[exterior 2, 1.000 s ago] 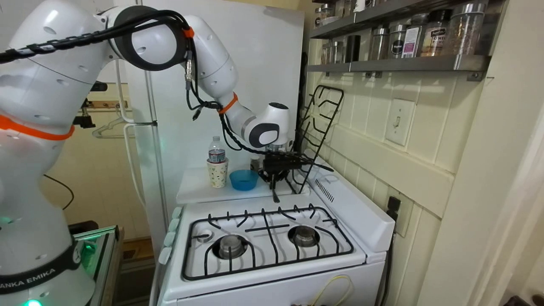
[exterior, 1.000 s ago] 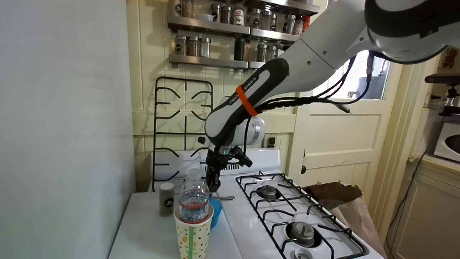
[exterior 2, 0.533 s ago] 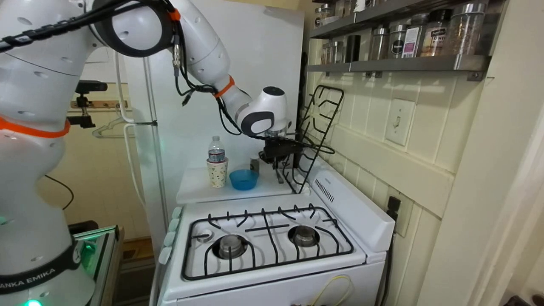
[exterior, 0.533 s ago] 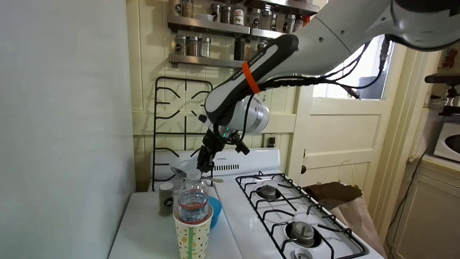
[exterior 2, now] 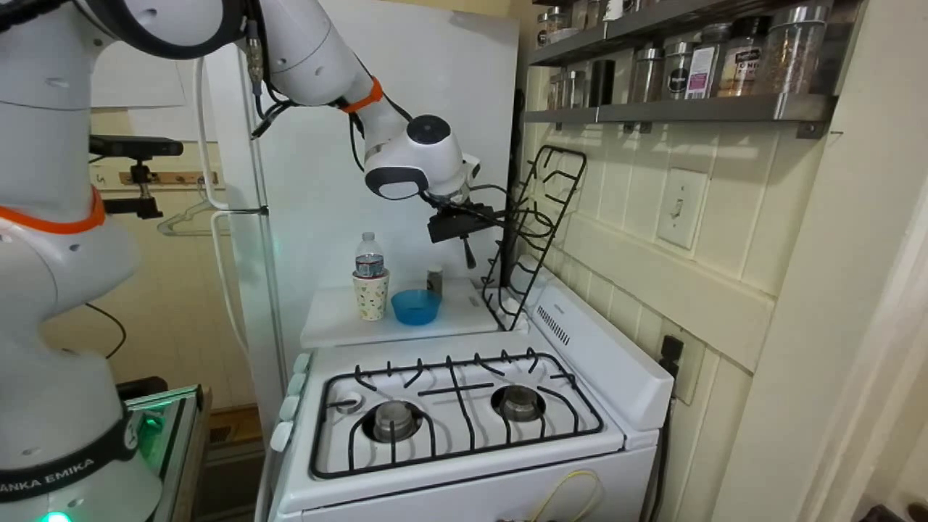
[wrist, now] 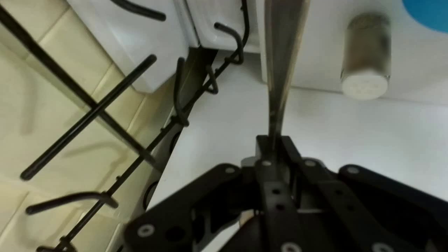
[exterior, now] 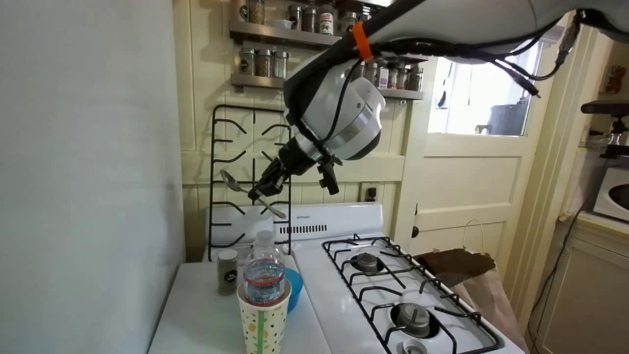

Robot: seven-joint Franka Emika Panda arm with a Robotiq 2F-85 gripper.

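A metal spoon (exterior: 275,210) is pinched near its middle by my gripper (exterior: 253,194), which is shut on it. It hangs in the air at a slant, bowl end up toward the fridge side and handle end down. In the wrist view a long blurred part of the spoon (wrist: 284,45) sticks out from between the fingertips of the gripper (wrist: 274,140). Below stand a blue bowl (exterior 2: 415,307), a small spice jar (exterior: 227,275) and a patterned paper cup (exterior 2: 371,299) with a water bottle (exterior 2: 370,259) in it. The gripper is apart from all of these.
A black grate (exterior: 212,162) leans upright on the wall close behind the gripper. The stove's other grate (exterior 2: 471,420) covers two burners. The fridge (exterior: 88,172) bounds the counter. Shelves with spice jars (exterior 2: 678,72) hang on the wall. A paper bag (exterior: 479,285) stands beyond the stove.
My gripper has risen well above the counter, carrying the spoon, and has tilted. The spoon has swung from nearly level to a steep slant. Bowl, jar, cup and bottle stay put.
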